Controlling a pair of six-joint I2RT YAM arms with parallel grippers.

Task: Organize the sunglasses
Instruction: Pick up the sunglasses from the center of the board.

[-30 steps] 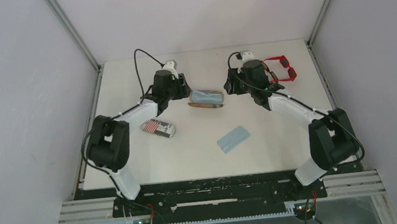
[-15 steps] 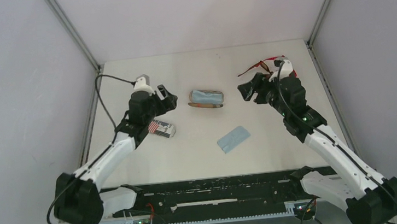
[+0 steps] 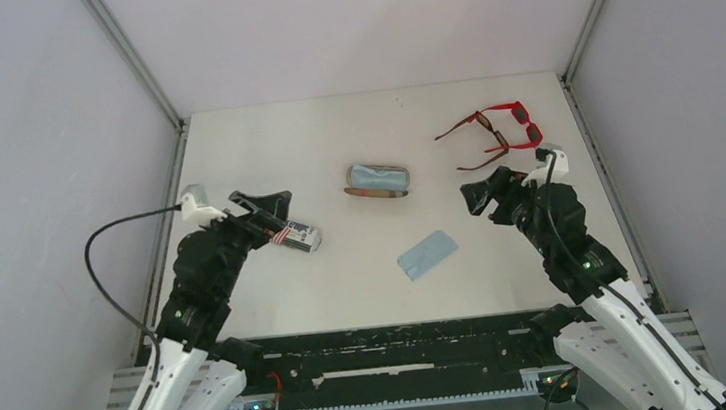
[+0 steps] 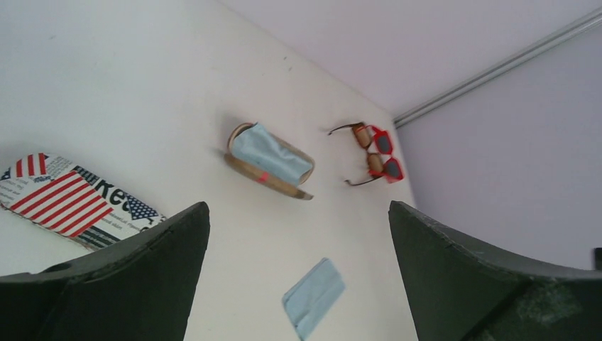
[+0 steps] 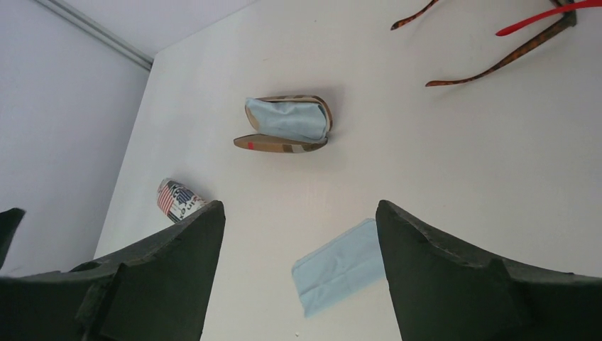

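Sunglasses (image 3: 519, 113) near far-right table edge (image 3: 578, 122)

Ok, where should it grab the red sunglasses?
Probably the red sunglasses by the bridge between the lenses, coming straight down from above. Their arms are thin and spread open, and the brown sunglasses lie right beside them, so a sideways reach would likely bump those.
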